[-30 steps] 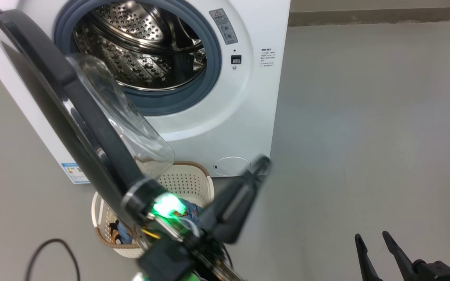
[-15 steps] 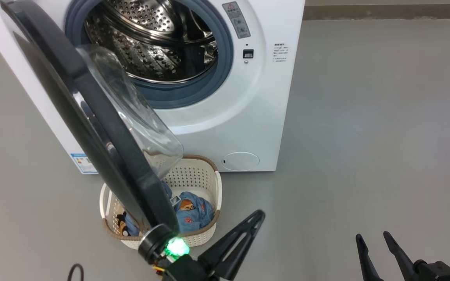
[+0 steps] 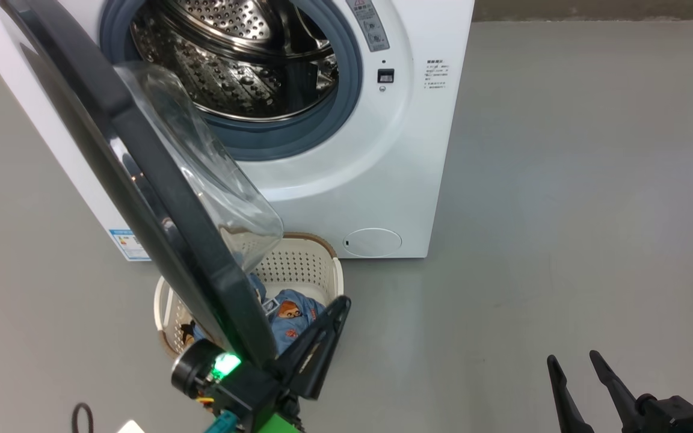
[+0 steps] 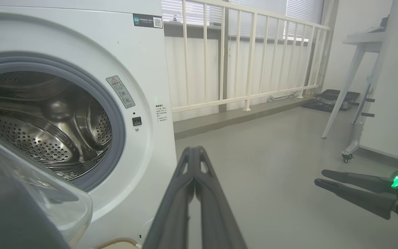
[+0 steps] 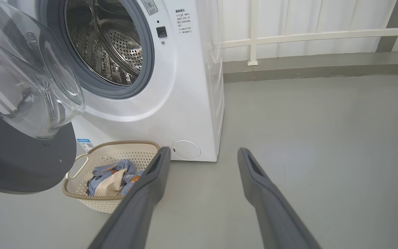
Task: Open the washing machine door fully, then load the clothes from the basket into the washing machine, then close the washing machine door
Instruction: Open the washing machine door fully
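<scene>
Left end effector (image 3: 339,305), clenched empty, sits beside the washing machine door (image 3: 190,252), seemingly mid-opening; next, swing it wider, clearing the basket (image 3: 313,267). Right end effector (image 3: 572,361) waits released.

The washing machine (image 3: 346,180) is cased in smooth, glossy white. Its drum (image 3: 232,78) is formed of polished perforated steel, ringed by a matt rubber gasket (image 3: 298,135). The washing machine door (image 3: 148,198) is framed in glossy black plastic around a clear glass window (image 3: 214,186). The basket (image 3: 304,264) is moulded in matt perforated plastic; the clothes (image 3: 289,316) are made of soft printed cloth.
</scene>
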### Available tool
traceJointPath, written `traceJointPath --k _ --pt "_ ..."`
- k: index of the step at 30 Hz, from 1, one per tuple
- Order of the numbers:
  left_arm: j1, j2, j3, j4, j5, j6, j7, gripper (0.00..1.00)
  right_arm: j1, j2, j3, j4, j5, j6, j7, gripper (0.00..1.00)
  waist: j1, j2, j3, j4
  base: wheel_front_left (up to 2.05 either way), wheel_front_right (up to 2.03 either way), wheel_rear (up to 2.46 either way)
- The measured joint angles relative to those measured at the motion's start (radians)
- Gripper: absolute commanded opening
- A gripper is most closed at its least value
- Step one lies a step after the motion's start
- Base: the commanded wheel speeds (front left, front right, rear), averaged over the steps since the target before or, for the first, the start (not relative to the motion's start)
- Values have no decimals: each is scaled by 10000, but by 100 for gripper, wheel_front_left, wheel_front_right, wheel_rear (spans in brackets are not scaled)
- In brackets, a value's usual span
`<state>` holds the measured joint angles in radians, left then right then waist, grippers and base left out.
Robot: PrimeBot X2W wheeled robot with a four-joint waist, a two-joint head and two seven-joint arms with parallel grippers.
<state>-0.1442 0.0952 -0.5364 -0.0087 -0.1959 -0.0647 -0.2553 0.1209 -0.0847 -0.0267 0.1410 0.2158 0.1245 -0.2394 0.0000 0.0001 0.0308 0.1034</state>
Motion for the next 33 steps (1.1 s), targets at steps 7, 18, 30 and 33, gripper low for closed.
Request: traceJointPath --k 7,18,30,33 --pt "-236 -77 359 56 -42 6 0 0 -1 -46 13 12 67 0 0 100 0 0 132 -51 0 0 0" --pt "-319 -190 627 362 -77 73 0 0 -229 -46 -23 42 159 0 0 100 0 0 541 9 0 0 0" --pt "-388 -286 832 859 -79 113 -2 0 -454 -48 0 151 174 0 0 100 0 0 762 483 0 0 0" --pt "-388 -301 848 1080 -105 174 0 0 -458 -46 17 182 247 0 -2 100 0 0 786 516 0 0 0"
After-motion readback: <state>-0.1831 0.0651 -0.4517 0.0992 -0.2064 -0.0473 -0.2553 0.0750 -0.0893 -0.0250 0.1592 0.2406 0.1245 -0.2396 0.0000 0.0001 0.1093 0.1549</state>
